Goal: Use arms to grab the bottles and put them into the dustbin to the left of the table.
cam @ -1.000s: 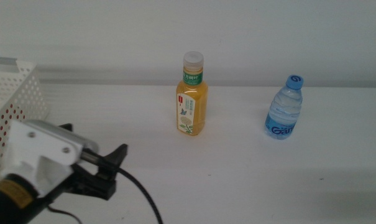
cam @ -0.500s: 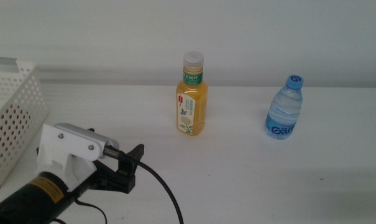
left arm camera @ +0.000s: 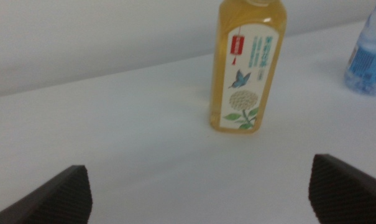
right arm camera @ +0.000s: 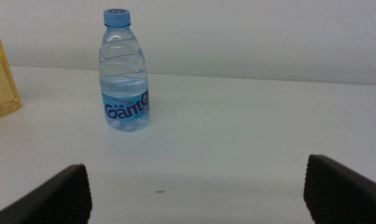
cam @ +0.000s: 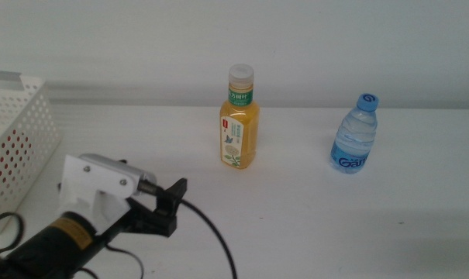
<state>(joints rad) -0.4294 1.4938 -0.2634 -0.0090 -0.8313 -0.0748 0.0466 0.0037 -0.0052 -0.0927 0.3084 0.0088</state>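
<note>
White tabletop (cam: 296,232) is seen with the dustbin (cam: 21,132) behind the left tool (cam: 168,205), red visible through its holes. The juice bottle (cam: 239,128) stands ahead of this wide-open, empty tool; the water bottle (cam: 354,136) waits before the right tool (right arm camera: 194,193), also wide. Two bottles are left.

My right claw (right arm camera: 197,186) open wide, dark jaw tips at either lower corner. Plain white counter (right arm camera: 250,137) ahead. Squat clear water bottle with blue cap (right arm camera: 124,71) upright, well apart from both jaws. Edge of orange juice bottle (right arm camera: 1,81) beside it, cut off.
</note>
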